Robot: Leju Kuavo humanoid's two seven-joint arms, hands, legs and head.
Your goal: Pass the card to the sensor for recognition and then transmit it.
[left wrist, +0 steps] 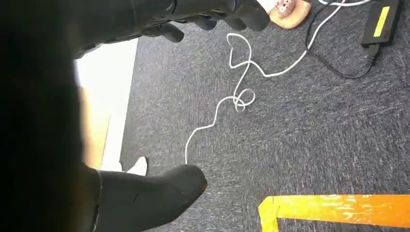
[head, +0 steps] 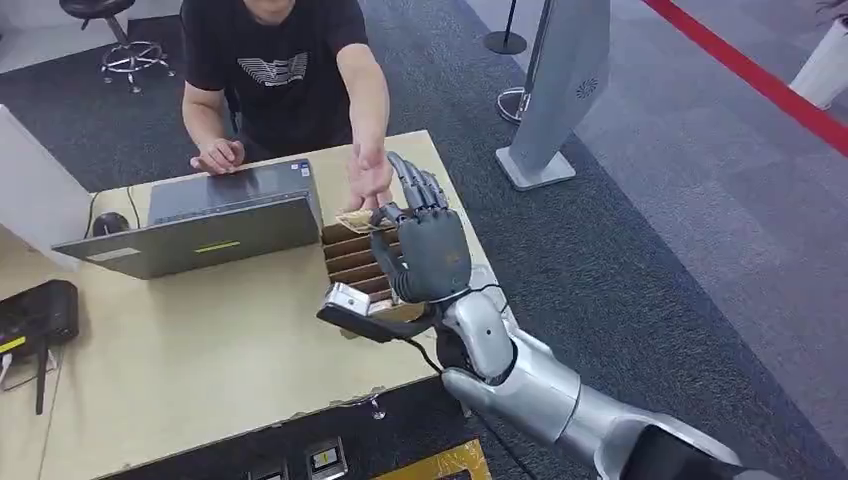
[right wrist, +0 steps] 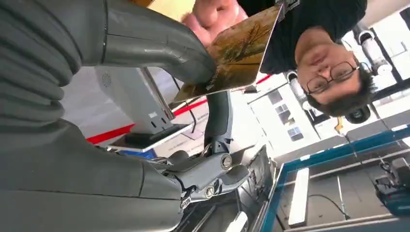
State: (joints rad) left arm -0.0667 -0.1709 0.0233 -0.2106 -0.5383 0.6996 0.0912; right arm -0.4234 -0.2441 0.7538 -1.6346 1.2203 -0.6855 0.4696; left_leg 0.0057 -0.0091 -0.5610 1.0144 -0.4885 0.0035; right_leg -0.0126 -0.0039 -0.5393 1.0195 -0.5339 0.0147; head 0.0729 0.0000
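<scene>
My right hand (head: 430,245) is raised over the desk's right end and pinches a brownish picture card (head: 355,221) between thumb and a finger. In the right wrist view the card (right wrist: 237,53) sits under my thick thumb (right wrist: 159,43), and a person's open hand (right wrist: 212,12) is by its far edge. That person's hand (head: 368,180) reaches across the desk to the card. Just below my hand is my wrist's black camera mount with a silver block (head: 350,303). My left hand (left wrist: 145,193) hangs over the carpet with its fingers apart and nothing in them.
A slotted wooden card box (head: 352,262) stands under the card. A grey laptop (head: 220,215) occupies the desk's middle, and a black device (head: 38,312) lies at its left edge. A white kiosk stand (head: 555,90) rises to the right. White cable (left wrist: 241,82) trails on the floor.
</scene>
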